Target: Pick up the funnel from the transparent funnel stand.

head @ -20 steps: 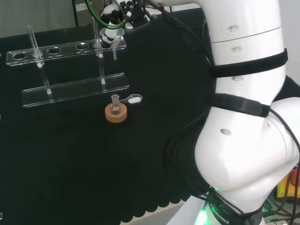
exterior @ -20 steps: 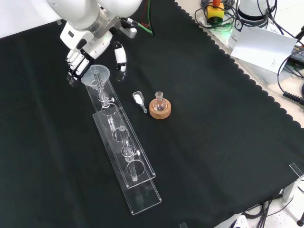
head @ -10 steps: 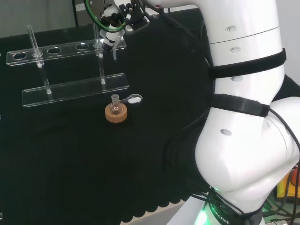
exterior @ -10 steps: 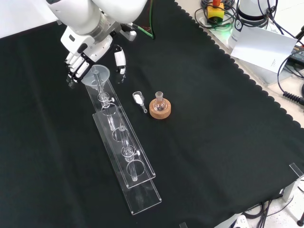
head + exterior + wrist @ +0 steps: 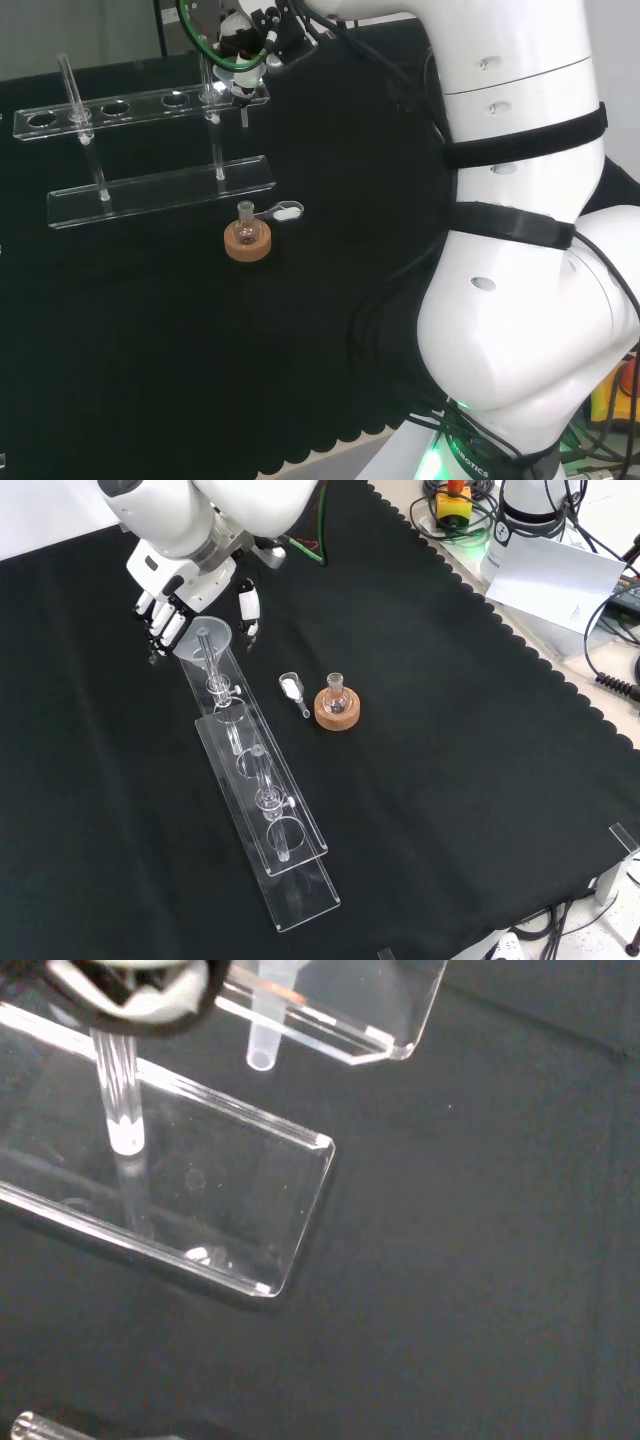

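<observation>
Head view first: your hand (image 5: 243, 50) is up at the far end of the black worktop (image 5: 150, 350), right over the right-hand end of the clear stand (image 5: 160, 188). The funnel (image 5: 243, 95) sits in the last hole of the stand's top shelf, its stem poking down below the shelf. The fingers are bunched right at the funnel's rim, but you can't tell from here whether they actually have it. Nearer to you there's a small flask (image 5: 246, 222) on a cork ring (image 5: 247, 243), with a little scoop (image 5: 280, 211) just beside it.

Front view: you get a better look here. The funnel (image 5: 204, 640) is at the top end of the stand (image 5: 262, 792), wide mouth up, seated in the shelf. The hand (image 5: 178, 600) comes in from above, fingers (image 5: 160, 620) hanging down at the funnel's left rim and the thumb (image 5: 248, 606) out on the right side. So the funnel's mouth sits between fingers and thumb, with the thumb apart from the rim. Looks spread around it, not clamped. The flask (image 5: 336, 691), cork ring (image 5: 337, 710) and scoop (image 5: 294, 690) sit to the right of the stand.

Wrist view: you see the funnel's stem (image 5: 268, 1035) coming through the shelf, one of the stand's posts (image 5: 118, 1095), and a blurred bit of the hand (image 5: 135, 990) close to the lens.
</observation>
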You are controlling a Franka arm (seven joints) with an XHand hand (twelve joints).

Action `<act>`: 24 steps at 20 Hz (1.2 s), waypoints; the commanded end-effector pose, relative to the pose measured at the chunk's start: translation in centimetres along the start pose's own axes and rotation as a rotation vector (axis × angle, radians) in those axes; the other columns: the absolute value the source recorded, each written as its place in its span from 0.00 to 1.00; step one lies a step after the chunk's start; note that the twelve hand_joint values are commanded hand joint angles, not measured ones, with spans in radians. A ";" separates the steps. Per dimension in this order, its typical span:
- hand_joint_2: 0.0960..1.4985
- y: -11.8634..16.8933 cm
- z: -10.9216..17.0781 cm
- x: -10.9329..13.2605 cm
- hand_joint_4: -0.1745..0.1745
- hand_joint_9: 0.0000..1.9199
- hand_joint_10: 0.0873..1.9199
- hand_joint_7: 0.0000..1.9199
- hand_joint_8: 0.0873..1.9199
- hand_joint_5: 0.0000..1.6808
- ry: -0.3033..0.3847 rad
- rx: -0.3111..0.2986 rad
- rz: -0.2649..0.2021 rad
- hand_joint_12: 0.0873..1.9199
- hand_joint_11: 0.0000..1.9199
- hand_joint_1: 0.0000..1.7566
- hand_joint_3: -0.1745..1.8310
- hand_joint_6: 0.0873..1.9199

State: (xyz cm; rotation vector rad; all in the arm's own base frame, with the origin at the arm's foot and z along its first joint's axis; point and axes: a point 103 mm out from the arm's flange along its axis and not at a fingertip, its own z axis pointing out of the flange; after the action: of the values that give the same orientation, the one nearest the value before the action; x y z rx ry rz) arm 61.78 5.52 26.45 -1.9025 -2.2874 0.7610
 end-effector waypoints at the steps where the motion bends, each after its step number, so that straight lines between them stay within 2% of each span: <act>1: 0.38 -0.1 -0.5 -0.1 0.34 0.36 0.31 0.21 0.38 0.29 -0.035 -0.045 0.021 0.70 0.16 0.50 0.37 0.00; 4: 0.38 -0.4 -0.8 0.1 0.35 0.38 0.31 0.24 0.38 0.34 -0.050 -0.081 0.035 0.69 0.17 0.51 0.38 0.02; 8: 0.39 -0.8 -1.5 -0.2 0.43 0.43 0.28 0.31 0.37 0.39 -0.054 -0.136 0.045 0.67 0.21 0.52 0.40 0.27; 10: 0.39 -1.2 -2.2 -0.8 0.45 0.45 0.28 0.33 0.37 0.40 -0.047 -0.146 0.049 0.67 0.22 0.53 0.40 0.33; 16: 0.39 -3.4 -5.6 -1.8 0.46 0.45 0.28 0.33 0.38 0.40 -0.078 -0.141 0.060 0.67 0.23 0.54 0.41 0.37; 21: 0.39 -6.3 -8.3 -3.0 0.46 0.45 0.28 0.33 0.38 0.39 -0.120 -0.146 0.085 0.67 0.22 0.54 0.41 0.38; 24: 0.39 -8.5 -9.3 -3.4 0.46 0.45 0.28 0.33 0.38 0.39 -0.122 -0.148 0.102 0.67 0.22 0.54 0.41 0.38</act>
State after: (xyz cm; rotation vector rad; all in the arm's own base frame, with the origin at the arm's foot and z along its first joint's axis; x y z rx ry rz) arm 60.66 5.13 33.94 -2.0506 -2.3995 0.7243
